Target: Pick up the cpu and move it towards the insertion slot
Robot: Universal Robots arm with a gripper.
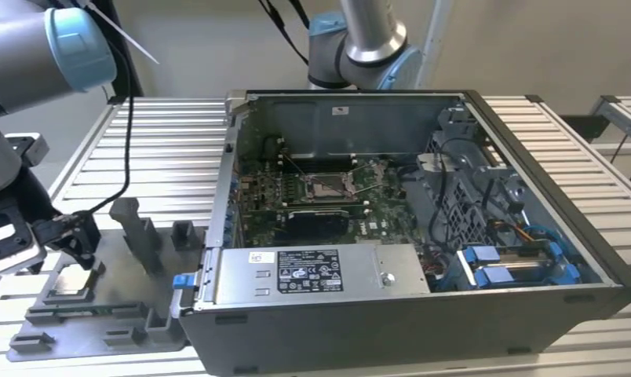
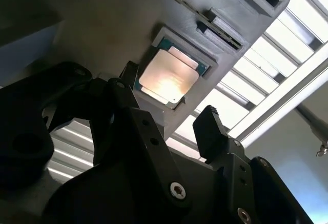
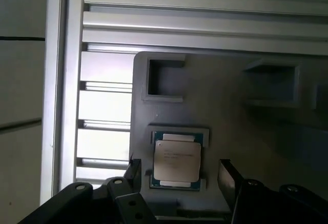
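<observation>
The cpu point(image 3: 177, 161), a pale silvery square chip, lies flat in a recess of the grey plastic holder point(image 3: 225, 106) on the slatted table. In the second wrist view the cpu point(image 2: 168, 75) shines brightly. My gripper point(image 3: 180, 175) is open, one black finger on each side of the chip, apart from it. In the exterior view the gripper point(image 1: 78, 242) hangs just above the cpu point(image 1: 73, 280) at the exterior view's left. The insertion slot point(image 1: 326, 186), a silver-framed socket, sits on the motherboard inside the open computer case.
The open computer case point(image 1: 399, 314) stands at the exterior view's right, with a power supply point(image 1: 310, 273) along its near side and blue-tabbed drive bays point(image 1: 515, 263). Upright posts point(image 1: 137, 228) rise from the grey holder beside the gripper. A second arm's base point(image 1: 362, 43) stands behind the case.
</observation>
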